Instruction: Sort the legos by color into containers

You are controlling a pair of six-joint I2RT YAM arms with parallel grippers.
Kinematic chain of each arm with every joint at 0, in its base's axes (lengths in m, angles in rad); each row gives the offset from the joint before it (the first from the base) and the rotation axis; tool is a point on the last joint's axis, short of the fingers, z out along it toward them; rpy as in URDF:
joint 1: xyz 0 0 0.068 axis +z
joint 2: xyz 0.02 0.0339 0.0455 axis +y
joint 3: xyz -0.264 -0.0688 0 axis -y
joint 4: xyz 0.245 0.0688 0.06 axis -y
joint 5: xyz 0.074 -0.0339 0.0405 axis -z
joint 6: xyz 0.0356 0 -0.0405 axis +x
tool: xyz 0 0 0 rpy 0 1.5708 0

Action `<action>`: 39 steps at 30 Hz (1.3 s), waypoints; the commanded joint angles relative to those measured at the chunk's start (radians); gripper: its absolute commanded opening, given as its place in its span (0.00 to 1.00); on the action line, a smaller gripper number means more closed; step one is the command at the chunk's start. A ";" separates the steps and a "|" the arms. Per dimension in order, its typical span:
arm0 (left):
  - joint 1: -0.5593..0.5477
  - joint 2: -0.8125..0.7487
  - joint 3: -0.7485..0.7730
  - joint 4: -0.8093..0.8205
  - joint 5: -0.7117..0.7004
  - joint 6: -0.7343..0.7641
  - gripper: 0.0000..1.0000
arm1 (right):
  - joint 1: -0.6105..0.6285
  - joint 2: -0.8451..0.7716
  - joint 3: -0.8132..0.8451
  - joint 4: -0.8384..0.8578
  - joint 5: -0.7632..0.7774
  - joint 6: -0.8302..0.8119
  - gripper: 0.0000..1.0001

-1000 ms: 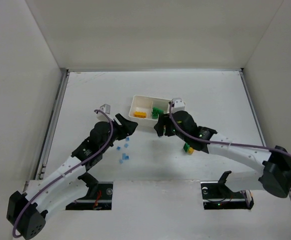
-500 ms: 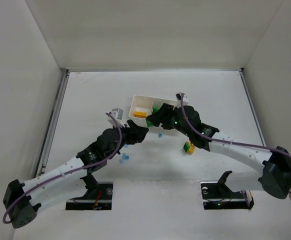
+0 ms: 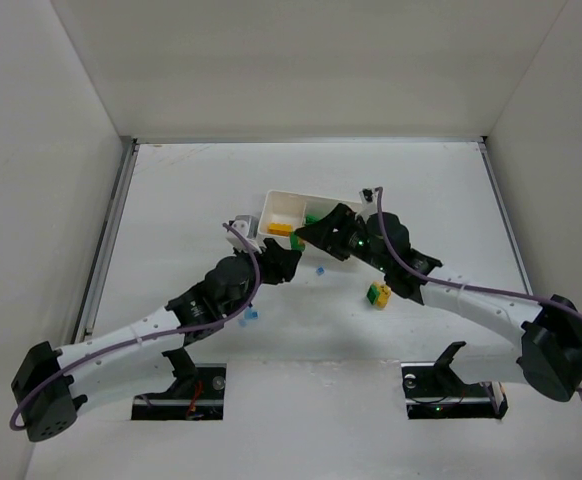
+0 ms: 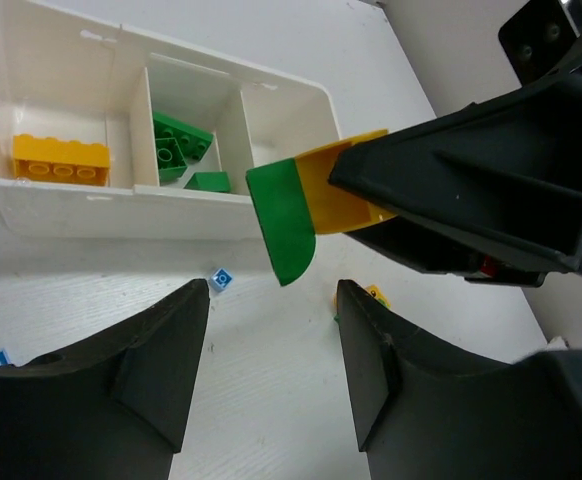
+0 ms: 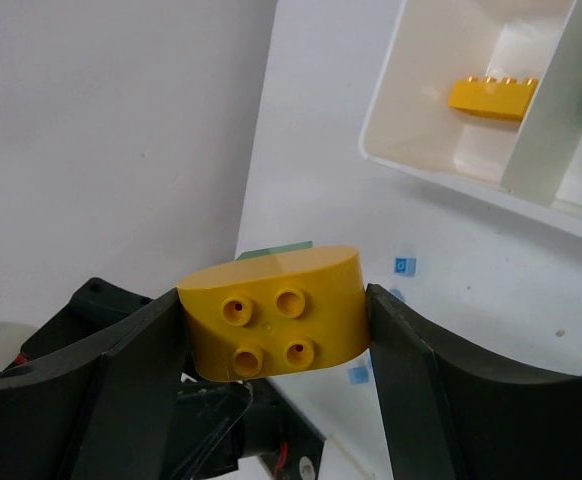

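Observation:
My right gripper (image 5: 276, 315) is shut on a rounded yellow-orange lego (image 5: 271, 300) with a green piece (image 5: 276, 250) stuck behind it. It holds this just in front of the white three-compartment tray (image 3: 271, 207). In the left wrist view the held piece (image 4: 283, 225) hangs over the tray's front wall (image 4: 121, 210). The left compartment holds a yellow-orange lego (image 4: 61, 160), the middle one holds green legos (image 4: 181, 145), and the right one is bare. My left gripper (image 4: 266, 330) is open and empty, high over the table just left of the right gripper (image 3: 316, 232).
A yellow-and-green lego (image 3: 378, 294) lies on the table right of the grippers. Tiny light-blue legos lie near the tray (image 4: 220, 279) and nearer the bases (image 3: 251, 316). White walls enclose the table on three sides.
My left arm has swung right and forward, toward the tray's front. My right gripper has moved a little toward the tray with the yellow-orange lego still in it.

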 commanded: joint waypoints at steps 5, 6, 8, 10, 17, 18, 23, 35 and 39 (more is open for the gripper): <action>-0.018 0.063 0.085 0.112 -0.024 0.092 0.44 | -0.017 -0.015 -0.040 0.172 -0.099 0.105 0.50; -0.019 0.069 0.091 0.112 -0.024 0.100 0.43 | -0.021 -0.015 -0.046 0.186 -0.104 0.114 0.50; -0.021 0.081 0.097 0.112 -0.024 0.108 0.40 | -0.027 -0.019 -0.058 0.206 -0.114 0.125 0.50; -0.021 0.092 0.100 0.112 -0.024 0.115 0.38 | -0.038 -0.025 -0.071 0.227 -0.131 0.137 0.50; -0.029 0.108 0.111 0.109 -0.060 0.147 0.24 | -0.055 -0.027 -0.091 0.267 -0.177 0.167 0.49; -0.032 0.111 0.112 0.108 -0.062 0.152 0.21 | -0.056 -0.027 -0.092 0.277 -0.183 0.172 0.49; -0.046 0.115 0.112 0.106 -0.071 0.166 0.12 | -0.075 -0.036 -0.110 0.324 -0.212 0.200 0.49; -0.012 0.039 0.082 0.072 -0.113 0.184 0.08 | -0.142 -0.114 -0.167 0.326 -0.271 0.203 0.49; -0.001 0.045 0.088 0.072 -0.109 0.180 0.08 | -0.152 -0.134 -0.175 0.321 -0.271 0.194 0.49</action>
